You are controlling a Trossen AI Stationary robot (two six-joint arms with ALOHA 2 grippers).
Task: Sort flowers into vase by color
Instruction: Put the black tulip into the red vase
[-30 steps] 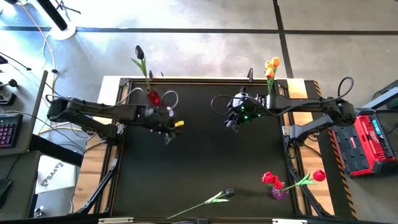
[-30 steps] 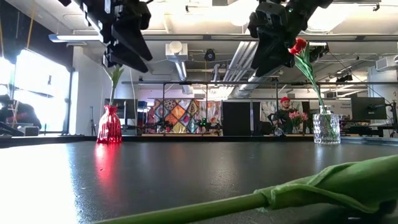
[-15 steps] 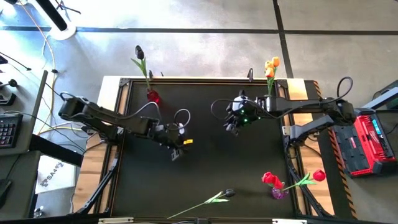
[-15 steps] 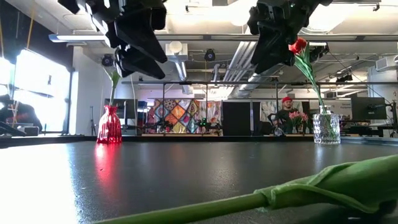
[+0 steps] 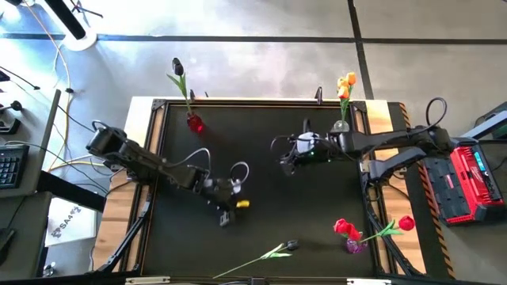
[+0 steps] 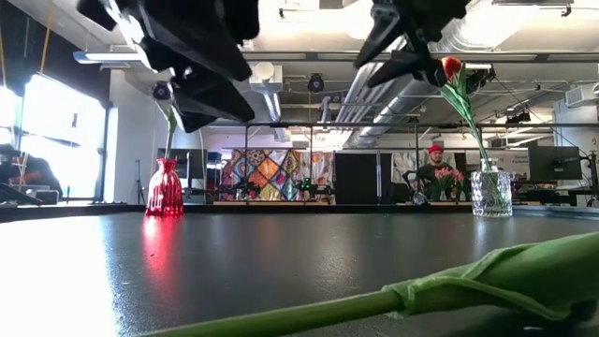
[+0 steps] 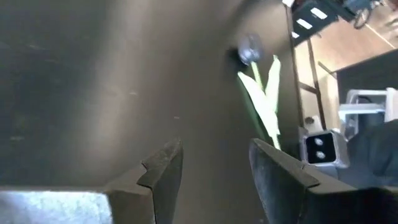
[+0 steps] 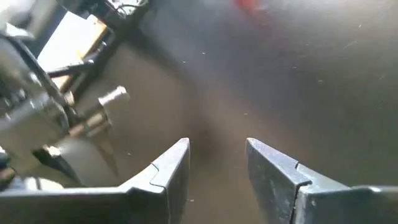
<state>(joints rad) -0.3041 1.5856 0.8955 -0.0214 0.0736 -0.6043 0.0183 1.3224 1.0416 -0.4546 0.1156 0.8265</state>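
left gripper (image 5: 225, 212): I've got it hovering mid-table, fingers apart, holding nothing
right gripper (image 5: 287, 157): up near the far right, fingers spread too, empty
loose tulip (image 5: 265, 256): lying flat by the near edge, black head, well apart from both grippers
red vase (image 5: 195, 123): far left, one black flower (image 5: 177, 66) in it

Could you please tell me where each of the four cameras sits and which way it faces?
High view: above the table, looking straight down; both arms, left gripper and right gripper show.
Low view: at tabletop height, looking level across to the room; a red vase and a clear vase stand far off, arms overhead.
Left wrist view: past its own open fingers toward the lying flower.
Right wrist view: past its own open fingers at bare tabletop.
Shared: the lying flower also appears in the high and low views.
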